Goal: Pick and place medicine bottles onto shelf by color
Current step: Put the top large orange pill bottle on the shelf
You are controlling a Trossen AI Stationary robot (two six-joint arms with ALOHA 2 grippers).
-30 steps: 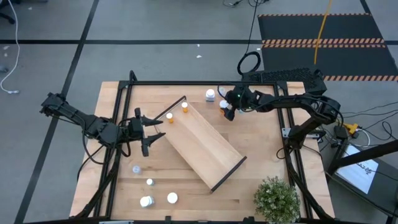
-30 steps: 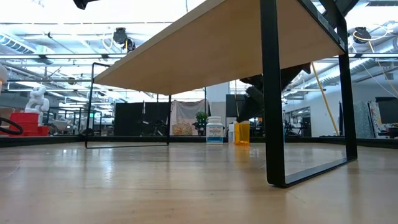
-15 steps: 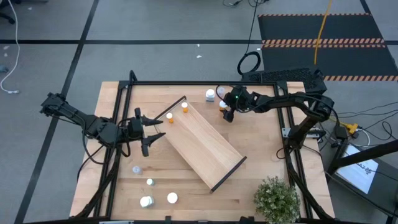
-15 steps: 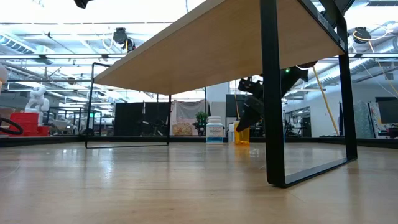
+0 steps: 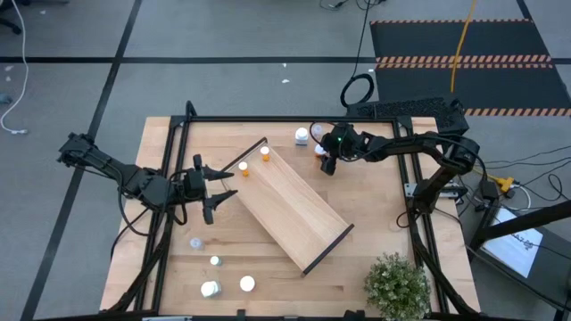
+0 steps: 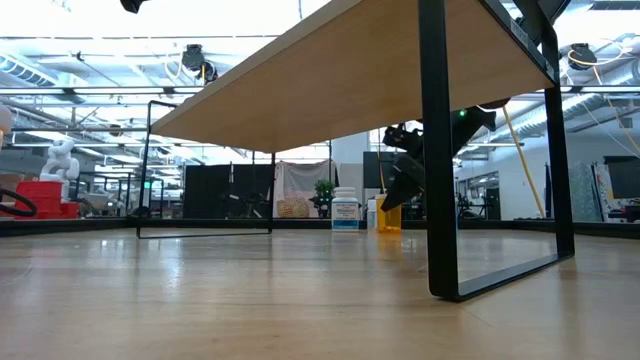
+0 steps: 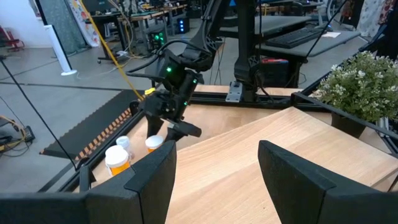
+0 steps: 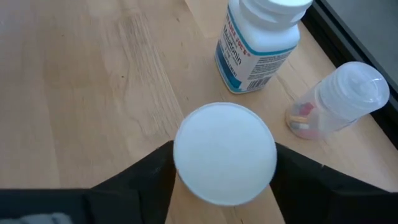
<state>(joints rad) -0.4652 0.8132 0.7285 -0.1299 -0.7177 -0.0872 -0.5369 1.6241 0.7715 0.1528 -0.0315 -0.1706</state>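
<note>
An orange bottle with a white cap point(image 8: 225, 152) stands on the table near its far edge, just beyond the shelf point(image 5: 294, 201). My right gripper point(image 5: 323, 157) is shut on it from above. Next to it stand a white bottle with a blue label point(image 8: 258, 46) and a clear bottle point(image 8: 339, 99). Two small orange bottles point(image 5: 265, 153) point(image 5: 243, 168) stand on the shelf's far left end. My left gripper point(image 5: 217, 185) is open and empty, just left of the shelf. Several clear and white bottles point(image 5: 214, 261) stand at the near left. My right gripper has the orange bottle at its top, with one finger point(image 8: 146, 177) on each side of the white cap's rim point(image 8: 180, 155). The fingers come from above and point down. The bottle stands upright with its bottom on the table point(image 6: 388, 215).
A potted plant point(image 5: 397, 283) stands at the near right corner. A black frame point(image 5: 268, 119) runs around the table's edges. The shelf lies slantwise across the table's middle, with dark end walls point(image 5: 326, 247).
My right gripper has come down over the orange bottle at the far edge and has then kept still. The bottle stands where it stood.
</note>
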